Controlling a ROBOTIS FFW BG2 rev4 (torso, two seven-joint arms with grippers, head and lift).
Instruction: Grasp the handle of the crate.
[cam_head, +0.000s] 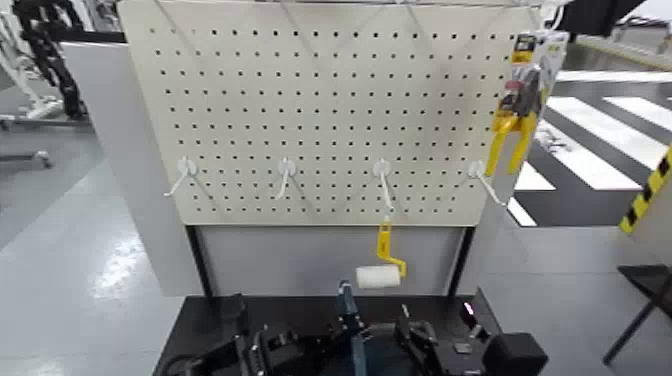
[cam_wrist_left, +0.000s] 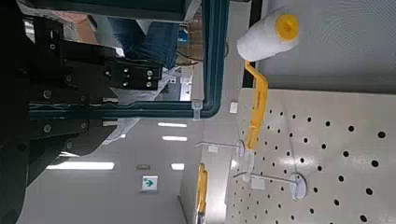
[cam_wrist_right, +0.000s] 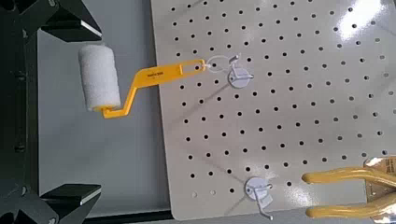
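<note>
The crate (cam_head: 372, 352) is a dark blue-grey tote at the near edge of the black table, mostly hidden by my arms. Its handle (cam_head: 347, 300) rises upright from its middle, in my left gripper. In the left wrist view the handle (cam_wrist_left: 217, 56) shows as a blue-grey bar, apart from the camera. My left gripper (cam_head: 272, 352) sits low, closed on the handle. My right gripper (cam_head: 420, 345) sits low, right of it. In the right wrist view the right gripper (cam_wrist_right: 65, 107) is wide open and empty, with its black fingertips (cam_wrist_right: 67, 194) far apart.
A white pegboard (cam_head: 330, 100) with several hooks stands behind the table. A yellow-handled white paint roller (cam_head: 380, 272) hangs from one hook just behind the handle. Yellow pliers (cam_head: 515, 110) hang at the upper right. A black box with a small light (cam_head: 472, 318) stands at the right.
</note>
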